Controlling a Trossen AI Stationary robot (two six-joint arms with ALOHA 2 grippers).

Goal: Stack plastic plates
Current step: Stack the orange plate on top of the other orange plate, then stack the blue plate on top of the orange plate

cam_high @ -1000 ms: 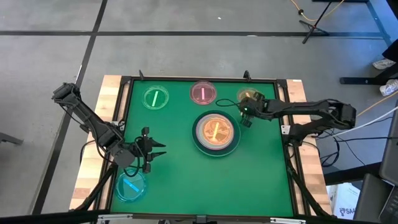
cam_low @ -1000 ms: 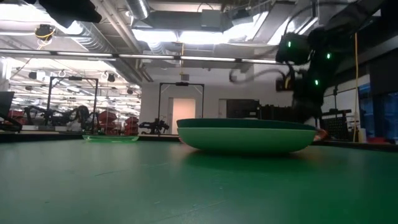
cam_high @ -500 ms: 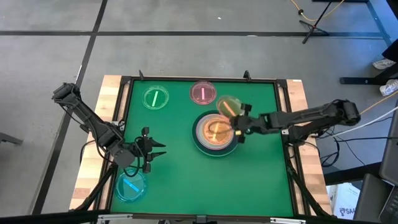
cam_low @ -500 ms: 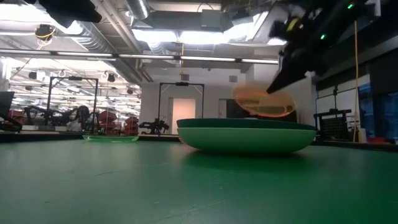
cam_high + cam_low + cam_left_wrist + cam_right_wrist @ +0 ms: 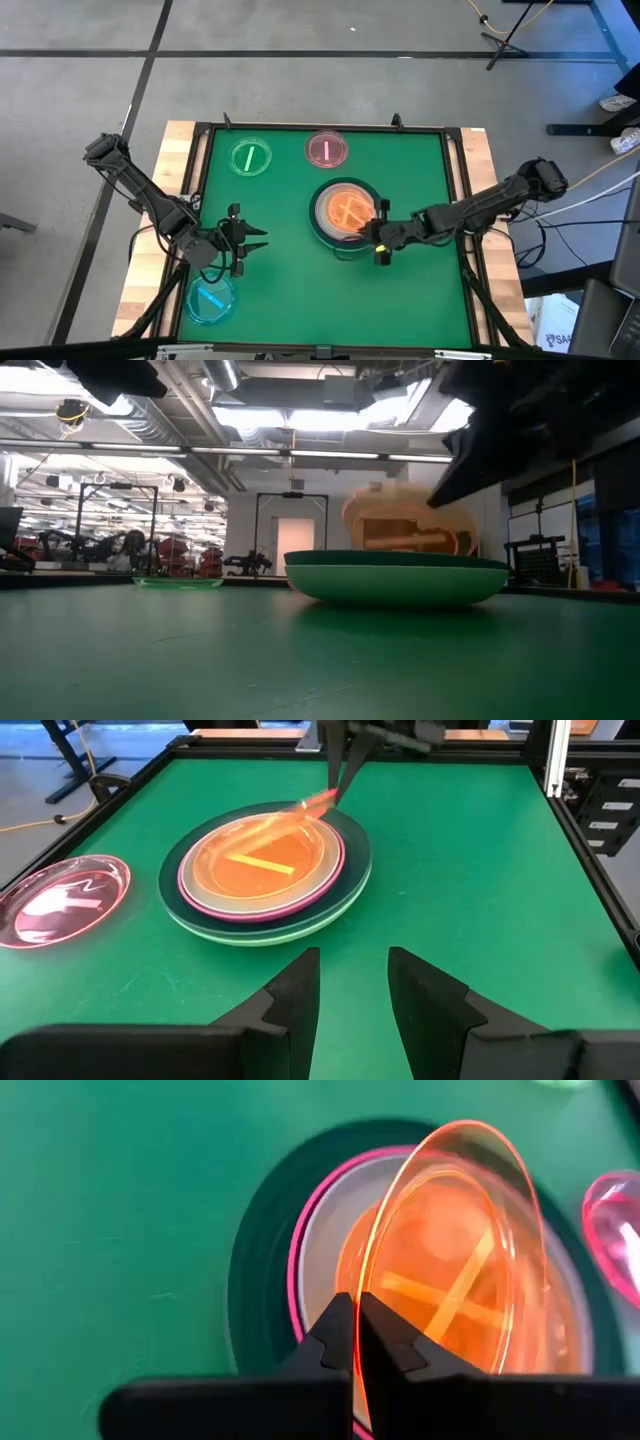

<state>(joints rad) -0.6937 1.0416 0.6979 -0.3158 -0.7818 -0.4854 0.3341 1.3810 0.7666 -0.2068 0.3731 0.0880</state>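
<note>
A stack of large plates (image 5: 347, 213) sits mid-table: light green at the bottom, then dark green, pink and pale grey-green, with an amber plate (image 5: 255, 870) on top. My right gripper (image 5: 378, 235) stands at the stack's near-right side, shut on a second amber plate (image 5: 460, 1250), which is tilted over the stack (image 5: 395, 575). My left gripper (image 5: 250, 240) waits open near the table's left side. Small green (image 5: 250, 158), pink (image 5: 326, 150) and blue (image 5: 210, 300) plates lie flat on the table. My right gripper (image 5: 358, 1325) pinches the amber plate's rim (image 5: 372, 1295) between its two fingers, one on each face. The fingers come slanting from the table's near right. The plate (image 5: 410, 530) tilts steeply over the stack; whether its low edge touches the stack I cannot tell.
The green mat is framed by a black rail with wooden boards (image 5: 180, 150) outside it. The small pink plate (image 5: 60, 900) lies just beyond the stack's far side. Bare mat (image 5: 290, 290) lies along the near edge, between the blue plate and the right arm.
My right gripper has carried the amber plate from the table's far right part toward the left and the near edge, and now holds it over the stack. The plate has tipped from flat to steeply tilted. My left arm has kept still.
</note>
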